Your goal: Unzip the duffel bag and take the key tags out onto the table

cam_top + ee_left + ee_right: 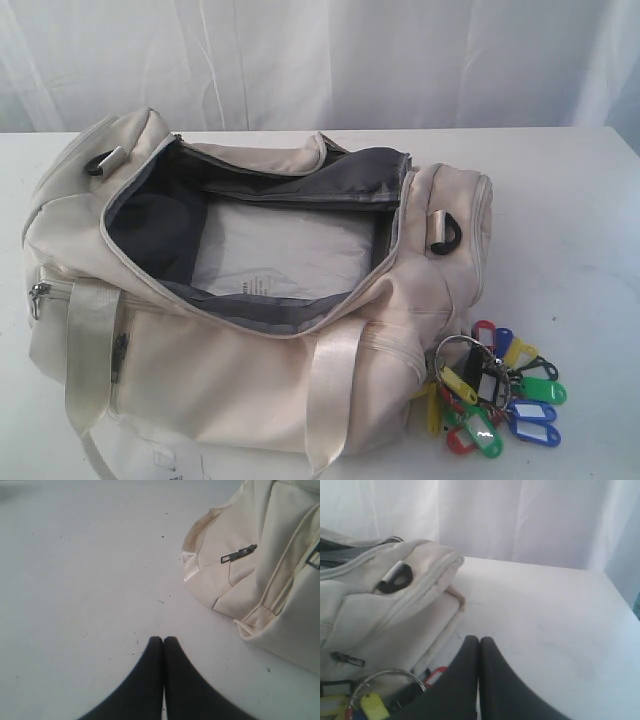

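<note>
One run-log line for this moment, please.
duffel bag: unzipped | key tags: on table | left gripper: shut, empty | right gripper: shut, empty

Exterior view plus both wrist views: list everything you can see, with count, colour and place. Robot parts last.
duffel bag: one, cream-white with dark grey lining, on the table, main zipper open
flat sheet: one, white, inside the bag
D-rings: two, black, one at each end of the bag
key tags: one bunch, red, blue, green, yellow, black on a metal ring, on the table beside the bag's end
table: one, white
curtain: white, behind the table
left gripper: one, black, shut, empty, over bare table
right gripper: one, black, shut, empty, near the key tags
</note>
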Controlling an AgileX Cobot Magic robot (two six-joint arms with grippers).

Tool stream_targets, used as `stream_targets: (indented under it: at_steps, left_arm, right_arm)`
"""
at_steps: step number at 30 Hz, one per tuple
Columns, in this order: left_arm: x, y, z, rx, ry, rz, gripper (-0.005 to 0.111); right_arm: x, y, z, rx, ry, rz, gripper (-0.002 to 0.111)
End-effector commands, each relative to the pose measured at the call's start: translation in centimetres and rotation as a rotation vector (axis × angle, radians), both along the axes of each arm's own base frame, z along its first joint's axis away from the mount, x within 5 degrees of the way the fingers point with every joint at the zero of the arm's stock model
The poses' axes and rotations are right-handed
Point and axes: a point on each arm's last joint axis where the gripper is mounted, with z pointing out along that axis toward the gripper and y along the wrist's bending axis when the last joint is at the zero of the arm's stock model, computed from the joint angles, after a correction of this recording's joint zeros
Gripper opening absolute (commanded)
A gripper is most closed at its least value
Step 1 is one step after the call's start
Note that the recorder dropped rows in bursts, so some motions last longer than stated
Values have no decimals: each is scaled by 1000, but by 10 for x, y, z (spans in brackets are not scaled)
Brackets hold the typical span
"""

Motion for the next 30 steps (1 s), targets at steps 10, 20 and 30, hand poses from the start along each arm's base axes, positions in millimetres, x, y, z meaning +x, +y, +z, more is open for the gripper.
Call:
stream_targets:
  at_steps: [10, 20, 30]
  left_arm:
    - [0, 0, -1, -10, -1, 1, 0]
    - [0, 0, -1, -10, -1, 1, 0]
    - [0, 0, -1, -10, -1, 1, 0]
  right_arm:
    - [-8, -10, -15, -35, 122, -124, 0]
    - [-8, -9, -15, -34, 113, -119, 0]
    - [-8, -5, -13, 115, 134, -97, 0]
